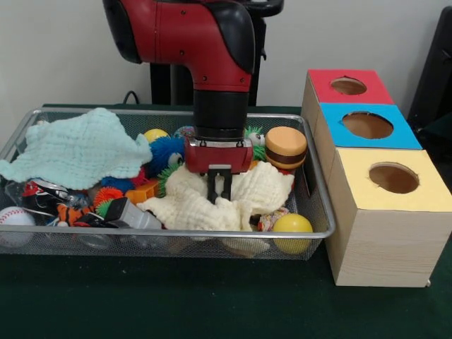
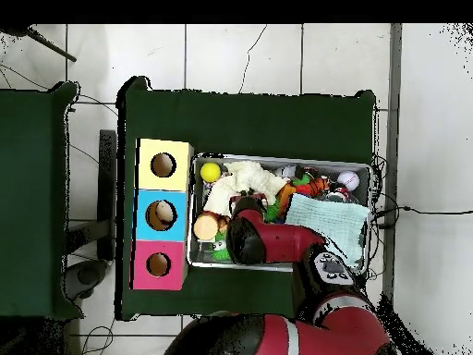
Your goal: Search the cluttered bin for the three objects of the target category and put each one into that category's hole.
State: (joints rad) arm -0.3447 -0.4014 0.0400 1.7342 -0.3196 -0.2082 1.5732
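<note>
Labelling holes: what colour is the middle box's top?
Blue, on the middle box; clearest in the front view.

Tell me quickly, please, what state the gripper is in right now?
Gripper: fingers close together, down on the cream cloth; a firm hold on it cannot be told.

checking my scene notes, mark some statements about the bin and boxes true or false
1. The gripper is down on the cream cloth. True.
2. The yellow box stands farthest from the camera in the front view. False: it is nearest; the red box is farthest.
3. The burger toy lies in the bin. True.
4. The mint cloth covers the blue box. False: it lies in the bin.
</note>
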